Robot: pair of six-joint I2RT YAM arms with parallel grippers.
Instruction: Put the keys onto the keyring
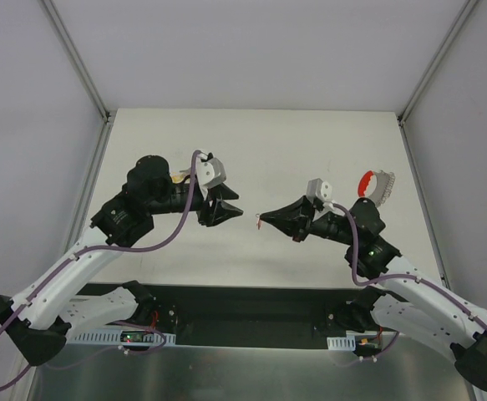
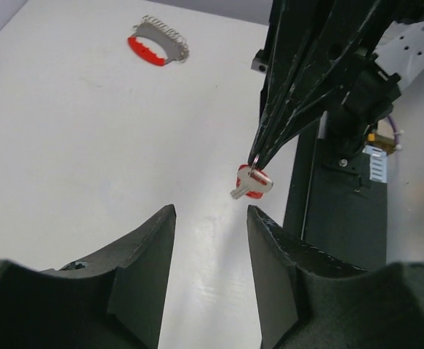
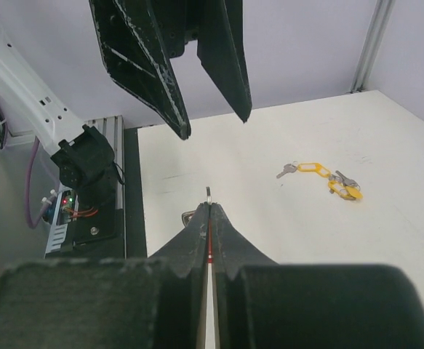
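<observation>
**Early stage: nothing threaded yet**

Nearest the bases, the right gripper [image 1: 262,222] has its fingers [image 3: 190,247] pressed fully together. They pinch the small wire loop of a red-tagged key [image 2: 251,182], which hangs free above the tabletop [image 1: 310,142]. The key is well apart from the keyring [image 1: 375,185], nearer the bases than it and off to the robot's left of it. Facing that key, a little further again from the keyring, the left gripper [image 2: 210,211] has its fingers [image 2: 146,254] spread wide with nothing between them. The hanging key is just ahead of the gap, not inside it.

Further back, the keyring lies flat on the tabletop with neither gripper touching it. Its red crescent and ribbed metal coil are both plain to see, and nothing appears to be strung on it. Far to the robot's left of the keyring, at about the same depth, a bunch of yellow-tagged keys [image 3: 321,174] lies on the tabletop, untouched.

I judge the job barely begun: one key is lifted and none is on the loop. What is left is to bring the held key to the keyring, work it onto the coil, and then fetch the yellow-tagged keys for the same treatment
</observation>
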